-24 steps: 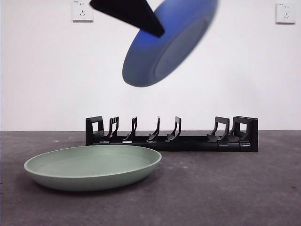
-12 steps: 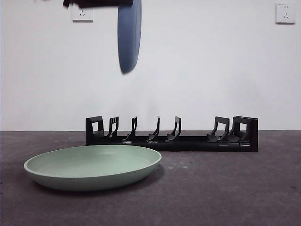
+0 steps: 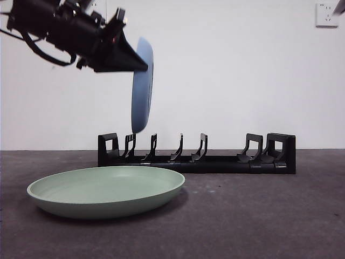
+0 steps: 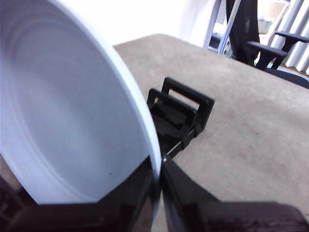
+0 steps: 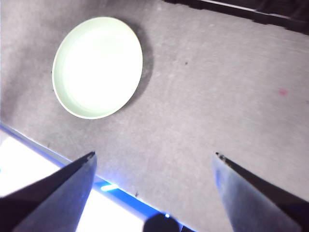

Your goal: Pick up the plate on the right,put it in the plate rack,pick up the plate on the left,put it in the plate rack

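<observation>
Front view even and sharp; wrist views overexposed, plates glaring white

I see a dark grey, speckled worktop [image 3: 259, 216] carrying two things: the green plate [image 3: 106, 190] lying flat near the front on the left, and behind it, just apart from its far rim, the black rack [image 3: 197, 154] set lengthwise before the white wall.

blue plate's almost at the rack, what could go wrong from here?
The left gripper pinches only the rim of the blue plate, so it could swing or slip. Its lower edge hangs over the prongs at one end of the plate rack; it may land on a prong, not in a slot. The green plate lies flat nearby.
</observation>
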`<state>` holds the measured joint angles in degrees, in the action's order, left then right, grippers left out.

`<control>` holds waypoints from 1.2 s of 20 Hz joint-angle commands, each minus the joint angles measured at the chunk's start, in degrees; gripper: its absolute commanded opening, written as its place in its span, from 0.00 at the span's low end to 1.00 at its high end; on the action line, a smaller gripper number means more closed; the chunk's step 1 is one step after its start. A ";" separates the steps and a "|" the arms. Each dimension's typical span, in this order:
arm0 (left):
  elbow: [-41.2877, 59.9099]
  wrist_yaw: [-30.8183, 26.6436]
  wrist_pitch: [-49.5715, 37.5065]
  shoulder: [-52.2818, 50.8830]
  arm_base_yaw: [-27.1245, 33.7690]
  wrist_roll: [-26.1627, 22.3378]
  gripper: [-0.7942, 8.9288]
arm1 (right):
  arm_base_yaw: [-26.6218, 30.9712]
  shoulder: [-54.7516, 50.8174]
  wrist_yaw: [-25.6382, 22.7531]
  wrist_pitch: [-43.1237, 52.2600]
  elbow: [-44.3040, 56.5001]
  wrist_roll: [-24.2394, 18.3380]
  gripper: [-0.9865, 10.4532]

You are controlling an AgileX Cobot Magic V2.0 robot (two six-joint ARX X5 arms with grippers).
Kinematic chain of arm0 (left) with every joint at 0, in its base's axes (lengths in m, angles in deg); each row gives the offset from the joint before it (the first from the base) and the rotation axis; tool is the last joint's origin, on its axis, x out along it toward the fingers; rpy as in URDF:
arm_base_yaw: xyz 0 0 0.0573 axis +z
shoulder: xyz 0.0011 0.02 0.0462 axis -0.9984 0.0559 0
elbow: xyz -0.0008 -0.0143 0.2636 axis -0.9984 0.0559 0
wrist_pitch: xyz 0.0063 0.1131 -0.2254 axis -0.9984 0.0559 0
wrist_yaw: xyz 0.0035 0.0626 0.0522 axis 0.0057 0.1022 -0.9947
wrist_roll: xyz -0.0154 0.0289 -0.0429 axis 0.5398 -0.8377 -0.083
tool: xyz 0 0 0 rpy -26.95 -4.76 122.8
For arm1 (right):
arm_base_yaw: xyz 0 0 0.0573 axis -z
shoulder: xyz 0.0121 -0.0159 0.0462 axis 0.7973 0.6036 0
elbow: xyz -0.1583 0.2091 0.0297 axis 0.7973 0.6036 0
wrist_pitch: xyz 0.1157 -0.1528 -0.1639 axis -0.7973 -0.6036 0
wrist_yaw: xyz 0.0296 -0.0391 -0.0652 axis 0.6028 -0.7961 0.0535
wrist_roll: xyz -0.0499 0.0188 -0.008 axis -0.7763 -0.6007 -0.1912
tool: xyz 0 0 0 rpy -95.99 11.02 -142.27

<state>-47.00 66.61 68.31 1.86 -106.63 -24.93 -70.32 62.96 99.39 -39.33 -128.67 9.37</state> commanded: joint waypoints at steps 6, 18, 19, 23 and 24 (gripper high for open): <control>-5.53 0.72 0.55 7.32 0.79 -0.66 0.07 | -6.19 0.04 0.07 7.96 8.48 3.65 0.44; -5.66 -3.87 6.95 8.13 0.79 -7.54 0.07 | -6.97 0.04 -2.64 9.73 9.05 4.09 0.44; -5.66 -4.22 7.41 8.13 0.79 -8.39 0.07 | -6.97 0.04 -2.64 9.73 9.05 4.11 0.44; -5.64 -7.06 9.53 8.13 0.42 -11.15 0.07 | -6.97 0.04 -2.64 9.73 9.05 4.26 0.44; -5.64 -7.58 9.88 8.13 0.39 -11.43 0.07 | -6.97 0.04 -2.64 9.70 9.05 4.26 0.44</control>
<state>-52.55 61.05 78.14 9.67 -106.48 -33.96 -77.23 62.94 96.81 -29.91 -120.32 13.04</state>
